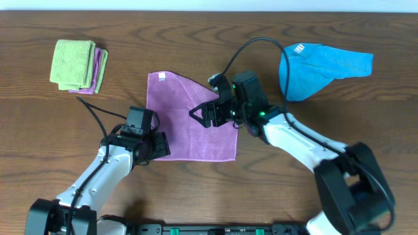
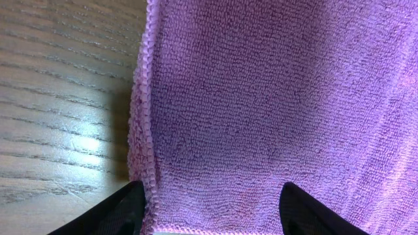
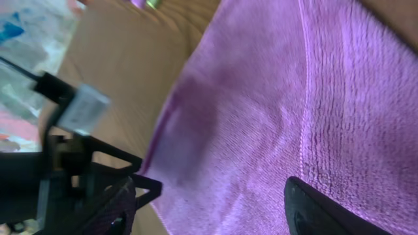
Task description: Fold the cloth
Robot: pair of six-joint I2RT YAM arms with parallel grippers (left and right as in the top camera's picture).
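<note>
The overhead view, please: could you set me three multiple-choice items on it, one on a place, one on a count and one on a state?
1. Where does the blue cloth lie in the overhead view?
A) upper right
B) lower left
C) dead centre

2. How many colours show in the folded stack?
A) one
B) two
C) four

3. How does the left pincer stand?
A) open at the edge of the purple cloth
B) shut on a pen
C) out of every view

Answers:
1 A: it lies crumpled at the upper right.
2 B: green lies on pink.
3 A: the left wrist view shows its fingers apart, one on each side of the cloth's edge.
</note>
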